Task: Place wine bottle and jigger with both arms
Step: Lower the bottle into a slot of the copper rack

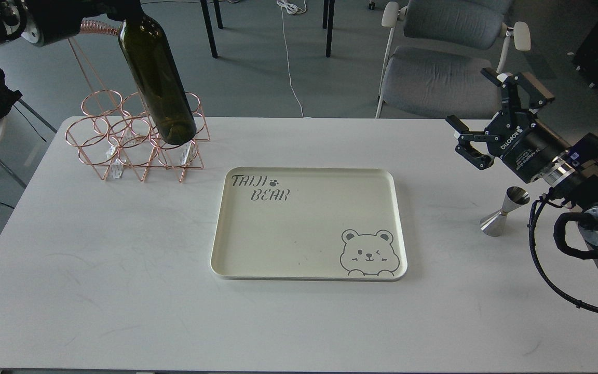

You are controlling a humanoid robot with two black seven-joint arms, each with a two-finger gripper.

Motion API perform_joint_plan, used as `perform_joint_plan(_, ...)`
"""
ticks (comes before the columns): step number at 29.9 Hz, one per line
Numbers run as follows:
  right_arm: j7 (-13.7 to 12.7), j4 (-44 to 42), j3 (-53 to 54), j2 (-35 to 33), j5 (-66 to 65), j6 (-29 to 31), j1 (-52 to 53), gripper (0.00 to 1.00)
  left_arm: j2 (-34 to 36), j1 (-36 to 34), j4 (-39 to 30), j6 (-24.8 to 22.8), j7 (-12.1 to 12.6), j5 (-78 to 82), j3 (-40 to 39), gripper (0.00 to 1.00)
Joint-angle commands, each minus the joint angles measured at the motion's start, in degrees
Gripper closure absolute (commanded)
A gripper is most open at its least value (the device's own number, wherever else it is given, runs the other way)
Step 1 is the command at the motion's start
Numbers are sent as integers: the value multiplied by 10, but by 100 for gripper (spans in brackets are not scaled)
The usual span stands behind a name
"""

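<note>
The wine bottle [158, 83] hung about upright in the air, its base just above the copper wire rack [138, 140] at the far left of the white table [96, 291]. Its neck ran up into the left gripper [117, 15], which sat at the top edge of the view; whether those jaws were clamped on the neck could not be told, since the fingers were hidden (the bottle's hanging clear of any support suggests they were). The right gripper [499, 122] hovered with its jaws wide apart and empty. The jigger [506, 212] stood upright on the table, lower than those open jaws and nearer the front edge, untouched. The cream tray [221, 223] lay between the two grippers, with nothing on it.

For the step in hand, the bottle would likely need to be kept upright while lowering, so that its base lands flat. The right jaws would probably do best to close on the jigger's narrow waist.
</note>
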Motion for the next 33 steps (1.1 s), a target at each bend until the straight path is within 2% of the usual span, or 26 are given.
perform_joint_plan(1, 0, 0, 0, 0, 0, 0, 0, 1, 0, 0, 5, 6, 0, 0, 5, 92)
perform_joint_plan(33, 1, 0, 1, 0, 0, 0, 0, 1, -9, 2, 35, 18, 0, 1, 16, 91)
